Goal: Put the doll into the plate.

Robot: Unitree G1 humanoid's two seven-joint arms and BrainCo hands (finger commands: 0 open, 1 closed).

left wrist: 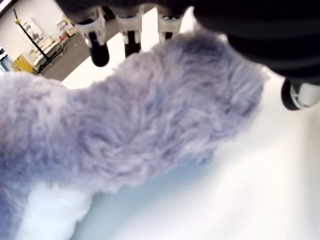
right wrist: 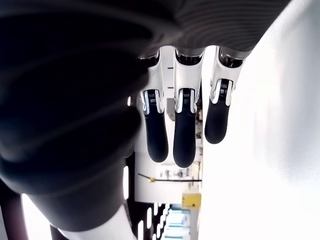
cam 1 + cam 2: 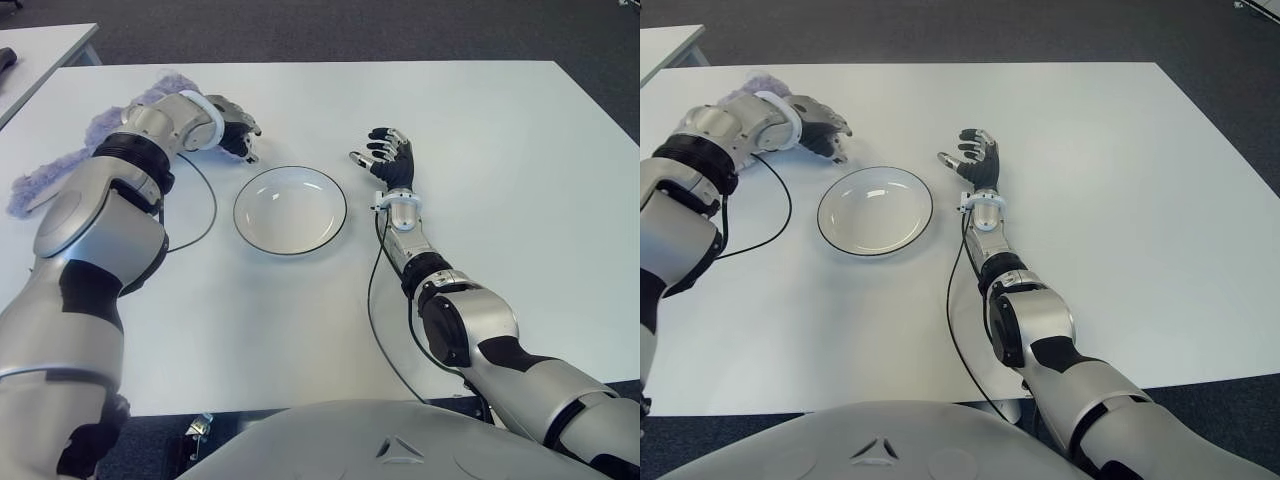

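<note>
Lavender plush identifies the doll (image 1: 150,130), which we locate on the white table (image 3: 500,200) under our left hand (image 3: 232,128), left of the plate (image 3: 290,209). We cannot tell whether those fingers grip it. Our right hand (image 3: 388,158) hovers right of the plate, fingers extended, holding nothing.

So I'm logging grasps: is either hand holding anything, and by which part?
Nothing is held. The left hand is open over the purple doll; the right hand is open beside the plate.
</note>
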